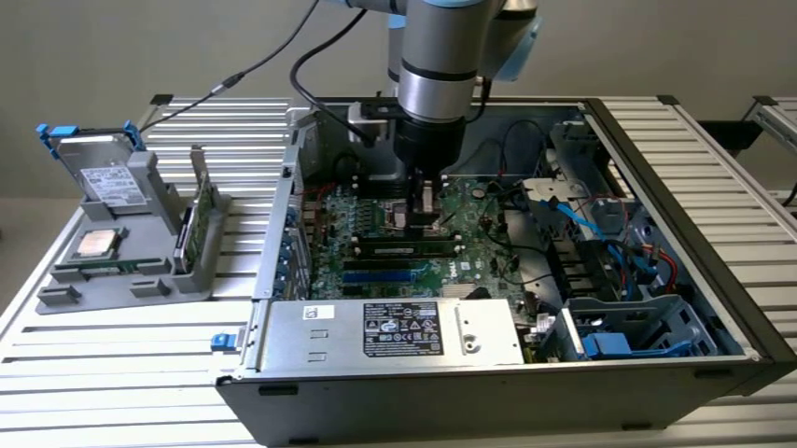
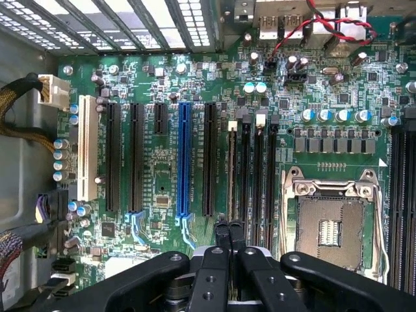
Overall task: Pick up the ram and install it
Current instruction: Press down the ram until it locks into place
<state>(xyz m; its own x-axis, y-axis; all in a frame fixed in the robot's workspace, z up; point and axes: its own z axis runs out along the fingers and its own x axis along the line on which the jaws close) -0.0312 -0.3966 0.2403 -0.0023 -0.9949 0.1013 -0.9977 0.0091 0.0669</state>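
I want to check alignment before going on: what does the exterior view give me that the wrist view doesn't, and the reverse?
Exterior view: the arm over the open case, the power supply, and at the exterior view's left a grey tray with the processor chip and an upright green card.
Wrist view: the blue slot, the white slot and the empty processor socket up close.
Both: the pincer, closed, over the motherboard beside the ram.

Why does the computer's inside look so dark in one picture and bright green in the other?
In the exterior view the motherboard sits dim, deep inside the case, while the table slats glow pale. In the wrist view the camera is close and the board is evenly lit, with white glare through the grille.
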